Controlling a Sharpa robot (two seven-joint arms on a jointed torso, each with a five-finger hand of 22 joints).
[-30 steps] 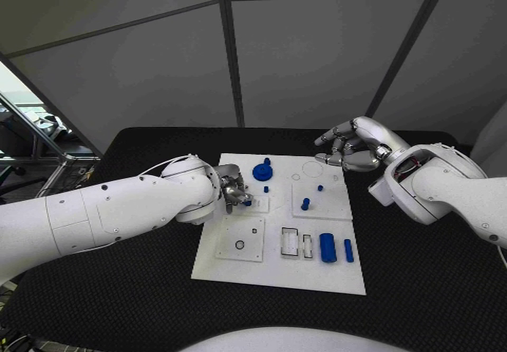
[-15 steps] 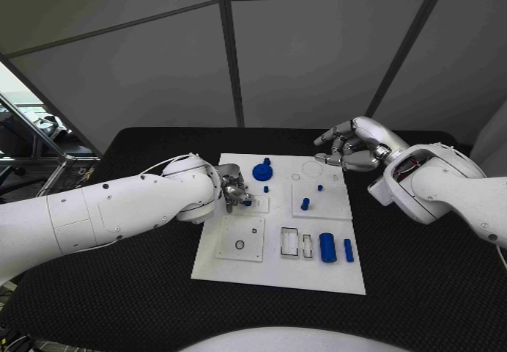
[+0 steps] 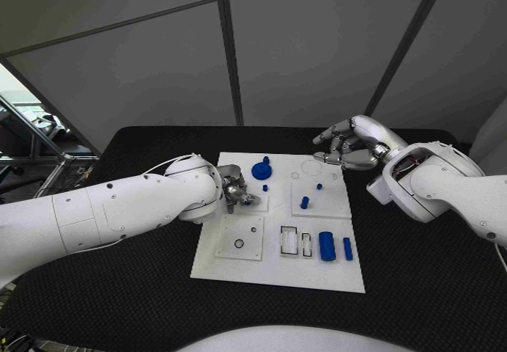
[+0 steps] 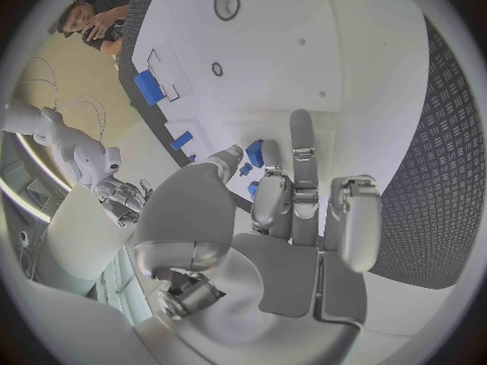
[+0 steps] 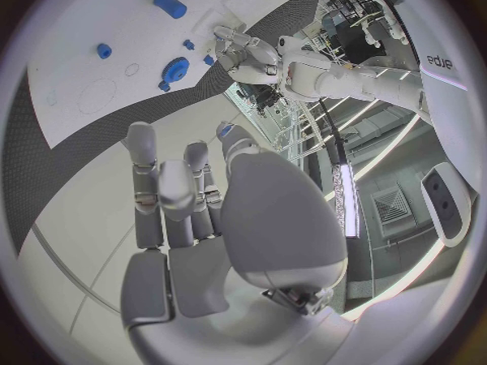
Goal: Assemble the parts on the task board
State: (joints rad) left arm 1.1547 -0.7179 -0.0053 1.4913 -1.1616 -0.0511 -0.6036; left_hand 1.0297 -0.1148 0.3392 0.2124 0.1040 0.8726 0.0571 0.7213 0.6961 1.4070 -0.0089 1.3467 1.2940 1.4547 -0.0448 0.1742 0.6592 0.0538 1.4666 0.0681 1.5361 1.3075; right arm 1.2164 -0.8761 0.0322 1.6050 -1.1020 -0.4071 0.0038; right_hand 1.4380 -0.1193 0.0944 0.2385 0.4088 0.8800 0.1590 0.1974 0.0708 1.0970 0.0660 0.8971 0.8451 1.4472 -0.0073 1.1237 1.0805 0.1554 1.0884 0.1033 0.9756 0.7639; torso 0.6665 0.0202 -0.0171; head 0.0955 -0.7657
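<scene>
While pinching the small blue part (image 3: 248, 203) at the task board's (image 3: 277, 273) nine o'clock edge in the left hand (image 3: 234, 192), treat as light, rigid, slippery, gripping its sides; the curled right hand (image 3: 349, 147) at one o'clock holds nothing.

1 white task board (image 3: 277, 273), center of frame. Blue parts on it, approx 7 visible:
- 1 round gear-like disc w/ knob (image 3: 262, 172), upper middle
- 1 large cylinder (image 3: 327, 246), lower right
- 1 slim bar (image 3: 348, 249) beside it
- 4 small pegs, e.g. (image 3: 304, 203); 1 by the left hand's fingers

2 robot hands: left (image 3: 232, 192), right (image 3: 349, 147).
</scene>
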